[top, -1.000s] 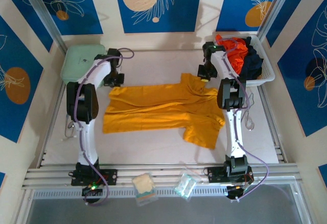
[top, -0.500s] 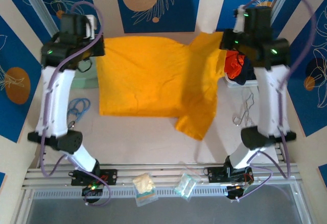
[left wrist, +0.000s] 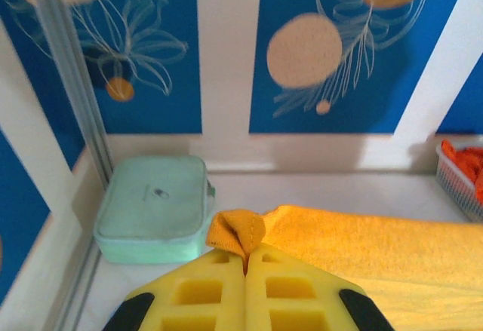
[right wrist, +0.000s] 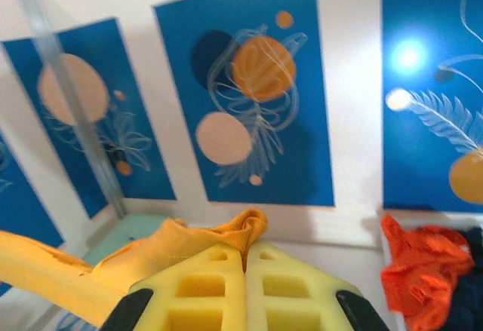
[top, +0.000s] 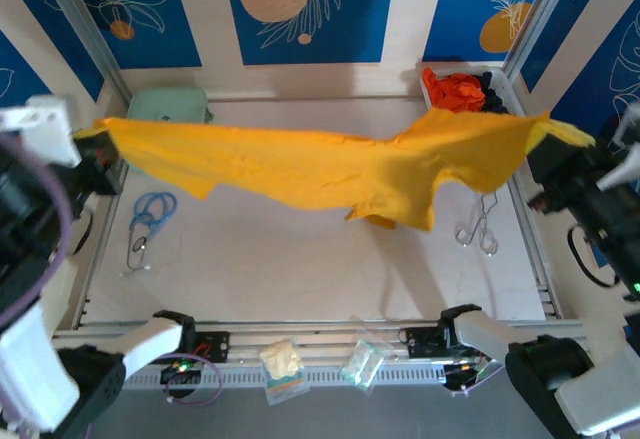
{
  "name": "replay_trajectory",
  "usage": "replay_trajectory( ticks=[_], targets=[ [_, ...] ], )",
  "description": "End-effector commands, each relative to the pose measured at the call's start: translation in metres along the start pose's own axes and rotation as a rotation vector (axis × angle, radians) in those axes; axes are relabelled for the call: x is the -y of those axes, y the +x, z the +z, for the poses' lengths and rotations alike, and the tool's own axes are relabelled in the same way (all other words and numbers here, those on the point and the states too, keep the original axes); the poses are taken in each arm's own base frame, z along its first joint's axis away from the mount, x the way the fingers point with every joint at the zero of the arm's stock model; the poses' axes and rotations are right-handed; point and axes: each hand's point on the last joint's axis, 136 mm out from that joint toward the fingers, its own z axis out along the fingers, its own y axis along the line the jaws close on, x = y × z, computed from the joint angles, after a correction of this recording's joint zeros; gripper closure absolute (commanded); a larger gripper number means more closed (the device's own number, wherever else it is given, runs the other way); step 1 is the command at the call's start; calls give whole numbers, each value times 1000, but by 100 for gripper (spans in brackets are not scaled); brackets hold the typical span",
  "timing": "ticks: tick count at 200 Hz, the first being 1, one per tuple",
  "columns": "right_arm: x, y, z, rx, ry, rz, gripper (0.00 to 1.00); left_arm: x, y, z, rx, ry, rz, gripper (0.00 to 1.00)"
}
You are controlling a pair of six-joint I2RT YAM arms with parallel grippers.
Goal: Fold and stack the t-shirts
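Item: golden-yellow t-shirt (top: 320,169), lifted off the table (top: 300,279) and stretched in the air; long axis runs side to side, starting just in front of the basket (top: 503,77) and reaching well away from it, towards the mint-green case (left wrist: 151,206) at the far corner opposite the basket; middle sags, one sleeve hanging lowest, roughly midway along. Tools: left gripper (left wrist: 246,259), jaws pressed together on a bunched corner of the yellow cloth at the end farthest from the basket; right gripper (right wrist: 245,259), jaws likewise clamped on a bunch of the same cloth at the end beside the basket. Judgement: the coming lay-down or fold turns on this side-to-side span, both ends carried level; right arm nearer the basket. Container: basket holds the orange-red t-shirt (top: 455,89) and the navy t-shirt (right wrist: 469,271), crumpled together, unfolded. Case: closed, contents hidden.
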Motion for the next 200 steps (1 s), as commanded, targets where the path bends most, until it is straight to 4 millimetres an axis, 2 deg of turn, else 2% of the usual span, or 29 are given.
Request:
replay_trajectory(
  ticks=[1,20,43,68,93,126,151,174,191,200],
  targets=[
    [-34,0,-11,3,-195,-70,100,-20,-17,-43,154,-74,28,99],
    [-61,3,-32,11,-348,-100,100,-22,-19,-69,218,-58,38,98],
    [-81,-1,-55,49,-459,-113,100,-21,-22,-91,273,-34,39,98],
    [-91,-12,-73,104,-499,-121,100,-23,-23,-102,301,-33,37,98],
    [-87,-21,-70,129,-478,-125,100,-26,-26,-100,304,-58,51,98],
    [-74,-28,-38,113,-423,-120,100,-34,-41,-84,306,-133,85,98],
    [-60,-28,-4,86,-364,-138,100,-37,-55,-60,293,-191,128,98],
    [-43,-14,43,11,-284,-169,100,-34,-57,-23,247,-218,163,98],
    [-28,7,83,-72,-218,-188,100,-31,-46,13,192,-229,186,98],
    [-18,22,106,-126,-181,-198,100,-30,-33,37,149,-237,200,98]
  ],
)
